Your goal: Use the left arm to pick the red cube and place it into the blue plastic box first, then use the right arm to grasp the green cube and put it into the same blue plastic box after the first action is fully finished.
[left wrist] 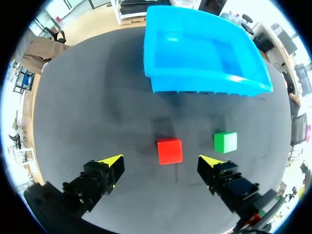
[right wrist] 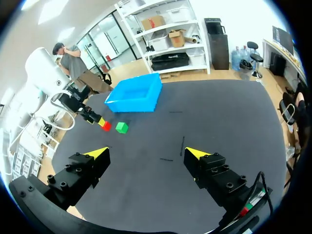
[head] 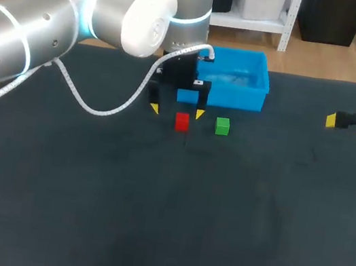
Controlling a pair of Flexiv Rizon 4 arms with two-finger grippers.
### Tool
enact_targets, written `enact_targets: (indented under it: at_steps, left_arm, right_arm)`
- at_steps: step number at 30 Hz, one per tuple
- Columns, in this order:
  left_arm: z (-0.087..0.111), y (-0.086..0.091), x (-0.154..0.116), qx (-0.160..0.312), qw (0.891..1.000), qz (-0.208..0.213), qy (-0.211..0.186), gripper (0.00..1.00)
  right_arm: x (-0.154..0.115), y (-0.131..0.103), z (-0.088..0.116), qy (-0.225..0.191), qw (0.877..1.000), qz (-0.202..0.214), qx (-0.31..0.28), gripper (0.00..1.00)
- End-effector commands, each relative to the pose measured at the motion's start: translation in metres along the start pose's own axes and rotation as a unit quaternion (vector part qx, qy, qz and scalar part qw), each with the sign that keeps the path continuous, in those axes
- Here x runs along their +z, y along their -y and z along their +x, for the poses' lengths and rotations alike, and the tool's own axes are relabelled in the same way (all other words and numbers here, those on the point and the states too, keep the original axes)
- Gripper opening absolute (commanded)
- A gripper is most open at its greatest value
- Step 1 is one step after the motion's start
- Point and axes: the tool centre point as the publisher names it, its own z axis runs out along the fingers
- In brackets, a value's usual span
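Wide-open, empty left pincer (head: 177, 111) at upper centre of head view, with red cube (head: 181, 121) on dark tabletop (head: 148, 224) roughly between its yellow tips, untouched. Green cube (head: 222, 126) just right of red one, both just in front of blue plastic box (head: 239, 99). Wide-open, empty right pincer (head: 348, 124) at right edge, well apart from cubes.

- Left arm (head: 62, 9) comes in from the left side, reaching toward the middle, wrist bent down.
- Left gripper (head: 176, 111) points down, low, fingers spread wide.
- Right gripper (right wrist: 146, 152) sits far right, fingers apart.
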Motion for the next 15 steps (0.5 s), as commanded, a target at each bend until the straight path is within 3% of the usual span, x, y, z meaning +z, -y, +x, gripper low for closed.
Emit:
enact_targets:
  at_steps: [1,15]
  left_arm:
    - [-0.002,0.0,0.006,-0.002,1.0,-0.002,-0.003,1.0]
    - [0.001,0.002,0.02,-0.007,1.0,0.003,-0.004,1.0]
  right_arm:
    - [0.0,0.0,0.0,0.0,1.0,-0.001,0.0,1.0]
    - [0.0,0.0,0.0,0.0,1.0,-0.001,0.0,1.0]
